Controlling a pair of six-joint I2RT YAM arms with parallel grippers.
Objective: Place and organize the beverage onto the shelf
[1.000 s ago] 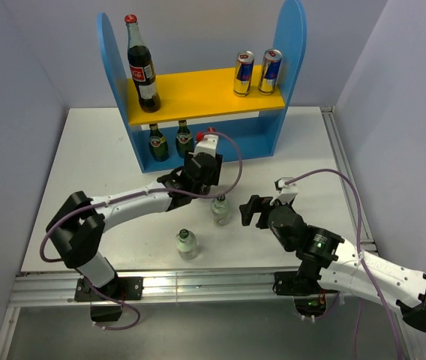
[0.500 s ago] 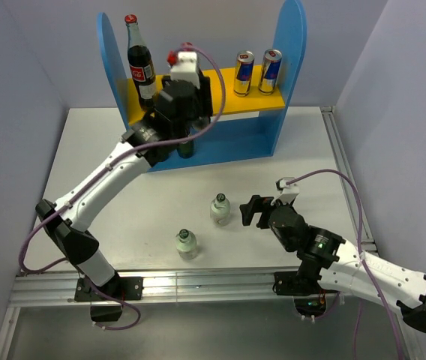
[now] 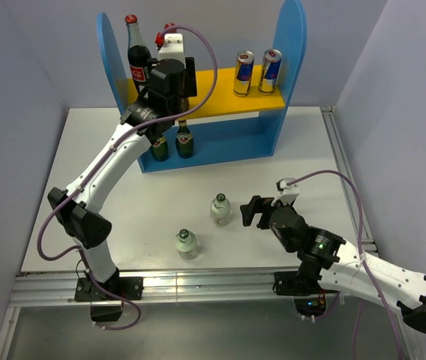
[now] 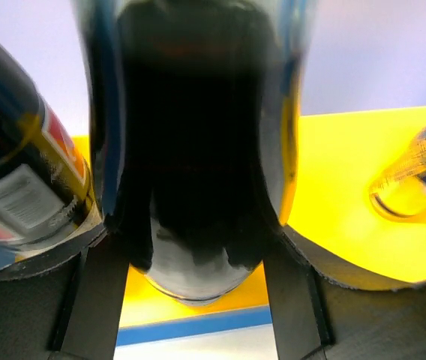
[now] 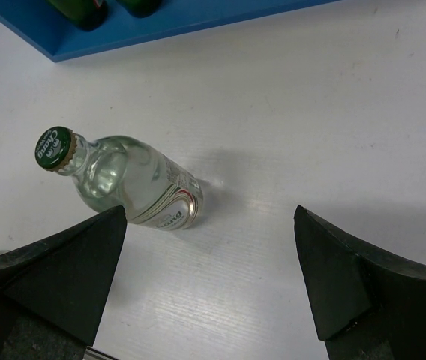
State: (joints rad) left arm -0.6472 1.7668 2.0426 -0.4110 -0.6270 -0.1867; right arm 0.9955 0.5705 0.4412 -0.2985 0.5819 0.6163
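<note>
Progress: approx. two-thirds done, judging by the layout. Left gripper (image 3: pixel 166 81) is clamping the 2nd cola bottle (image 4: pixel 194 187) over the shelf (image 3: pixel 292 52) upper board, far left, just right of the 1st cola bottle (image 3: pixel 136 58). Cans (image 3: pixel 244 73) are standing at the board's right end. Two clear bottles (image 3: pixel 220 208) are waiting on the table (image 3: pixel 310 150), w/ right gripper (image 5: pixel 207 262) hanging, fingers apart, beside the right one.

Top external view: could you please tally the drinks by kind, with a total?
Cola bottles: 2
Silver-blue-red cans: 2
Dark green bottles: 2
Clear green-capped bottles: 2
Total: 8
</note>
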